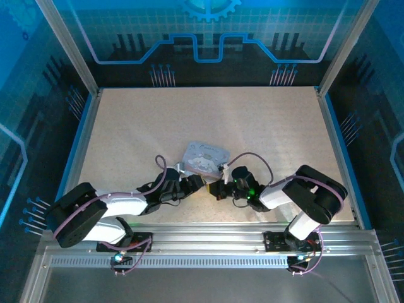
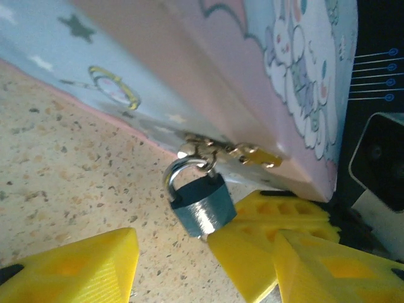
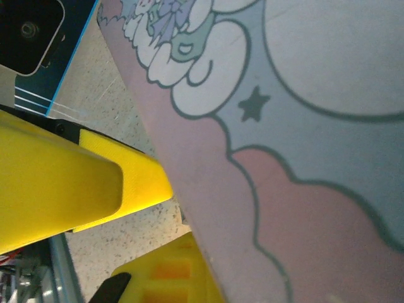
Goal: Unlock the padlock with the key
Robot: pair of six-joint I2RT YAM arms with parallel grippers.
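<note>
The padlock (image 2: 199, 203), markings blurred, hung from the cartoon tin (image 2: 208, 69) near the table's (image 1: 126, 126) middle. It sat between the left gripper's (image 2: 205, 252) spread fingers. I could not tell the right gripper's grip.

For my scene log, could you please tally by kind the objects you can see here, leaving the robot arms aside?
Tin: 1
Padlock: 1
Total: 2

Tin (image 1: 203, 158) on table (image 1: 265, 120) — padlock (image 2: 199, 205) at its near edge; jaws flanking.
</note>
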